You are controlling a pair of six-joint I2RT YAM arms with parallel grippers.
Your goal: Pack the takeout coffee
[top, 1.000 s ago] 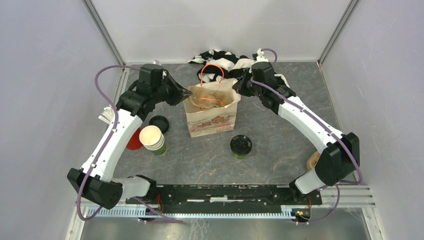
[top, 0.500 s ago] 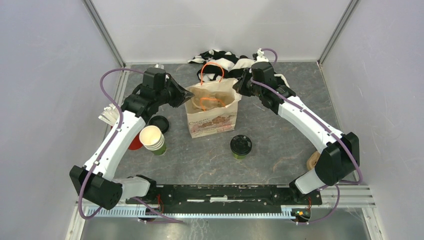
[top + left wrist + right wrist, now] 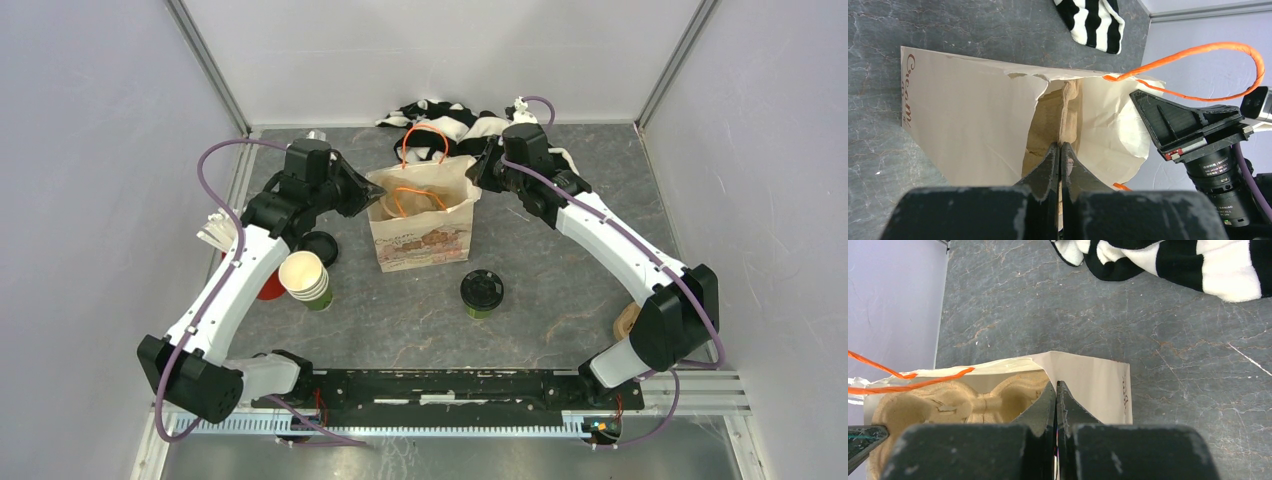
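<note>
Top external, bag rim and cup tray pinched, coffee apart

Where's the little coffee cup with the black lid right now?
In the overhead view the takeout coffee stands on the table, just nearer the arm bases than the paper bag, off its right corner, outside it.

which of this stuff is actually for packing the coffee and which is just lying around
For the job: takeout coffee, paper bag, pulp cup tray inside it.
Lying about: stack of lidless cups, loose black lid, striped cloth.
</note>
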